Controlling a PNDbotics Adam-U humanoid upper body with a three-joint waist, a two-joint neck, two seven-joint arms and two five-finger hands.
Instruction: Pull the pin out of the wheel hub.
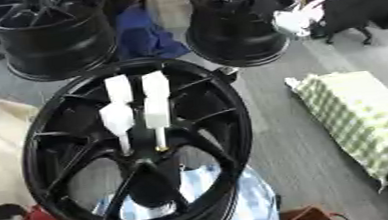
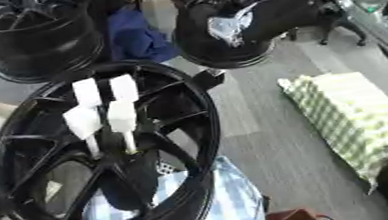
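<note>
Looks like nothing's been pulled yet. The big black spoked wheel hub [image 1: 140, 152] fills the lower left of the frame, and four white block-headed pins [image 1: 156, 110] stand up near its centre, two in front on thin stems and two behind (all seem seated, as far as I can tell). The robot's silver right hand [image 2: 264, 18] sits upper right, over a second black wheel [image 1: 235, 33], well apart from the pins; can't tell whether its fingers are apart or together. Left hand isn't showing.

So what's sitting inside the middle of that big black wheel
Four white-capped pins stand in the wheel hub; blue striped cloth shows through the spokes. The back two's lower ends are hidden.
</note>
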